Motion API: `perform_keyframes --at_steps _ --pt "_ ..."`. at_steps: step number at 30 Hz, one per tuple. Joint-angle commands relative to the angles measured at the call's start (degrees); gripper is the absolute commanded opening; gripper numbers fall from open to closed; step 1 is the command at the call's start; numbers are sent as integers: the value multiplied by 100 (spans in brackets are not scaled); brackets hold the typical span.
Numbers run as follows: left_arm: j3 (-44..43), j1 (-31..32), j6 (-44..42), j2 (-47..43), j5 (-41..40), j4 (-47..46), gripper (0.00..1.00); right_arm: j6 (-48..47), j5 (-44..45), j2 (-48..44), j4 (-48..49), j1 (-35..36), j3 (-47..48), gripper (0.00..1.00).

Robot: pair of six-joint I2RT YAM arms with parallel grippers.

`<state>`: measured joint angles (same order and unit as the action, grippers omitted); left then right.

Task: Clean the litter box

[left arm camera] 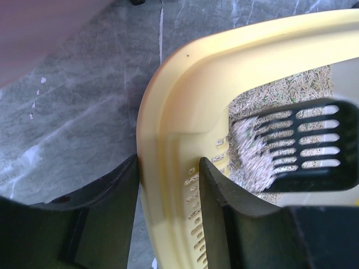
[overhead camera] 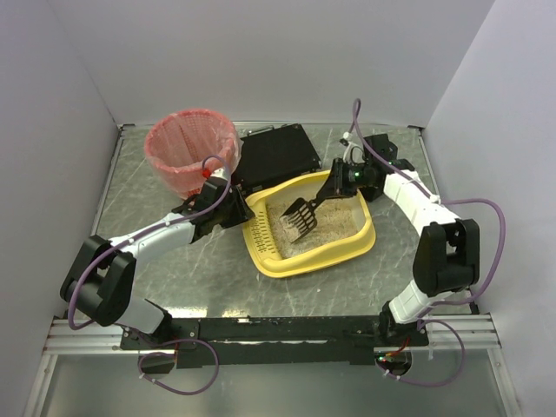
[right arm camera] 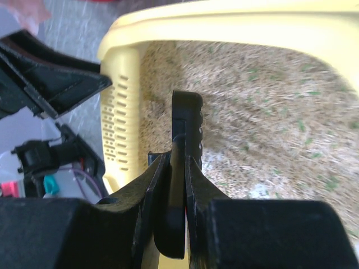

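the litter box [overhead camera: 309, 264] lies just beside the pink-lined bin [overhead camera: 178, 161]. the left gripper [overhead camera: 234, 211], half open, clamps its bin-side rim; the right gripper [overhead camera: 334, 187] is closed tight on a black scoop [overhead camera: 300, 215].

My left tool [overhead camera: 236, 211]: arm stretched forward, clamping the litter box [overhead camera: 313, 265] rim.
My right tool [overhead camera: 330, 188]: pinched tight on the scoop [overhead camera: 300, 217] handle.

A pink-lined round bin [overhead camera: 191, 149] stands just beside a flat black case [overhead camera: 276, 155] on the marbled table [overhead camera: 287, 295].
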<state>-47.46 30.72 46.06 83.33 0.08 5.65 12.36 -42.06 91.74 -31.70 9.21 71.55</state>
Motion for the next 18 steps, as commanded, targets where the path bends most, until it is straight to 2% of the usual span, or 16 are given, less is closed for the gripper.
perform_keyframes --at_steps 1,10,13,16,17,18 --pt "282 145 -317 192 10 1219 48 144 207 -578 322 -253 158 0" --pt "176 145 -308 43 10 1307 50 750 -188 -1386 876 -710 -263 0" --pt "150 145 -256 -88 10 1342 56 1329 -320 -1755 1402 -842 -720 0" --pt "132 145 -229 -229 10 1334 60 2398 -241 -2028 2394 -860 -1238 0" --pt "132 136 -212 -273 10 1333 62 2707 -267 -2099 3302 -860 -1562 0" --pt "106 145 -203 -299 10 1333 63 2954 -424 -2195 3581 -868 -1678 0"
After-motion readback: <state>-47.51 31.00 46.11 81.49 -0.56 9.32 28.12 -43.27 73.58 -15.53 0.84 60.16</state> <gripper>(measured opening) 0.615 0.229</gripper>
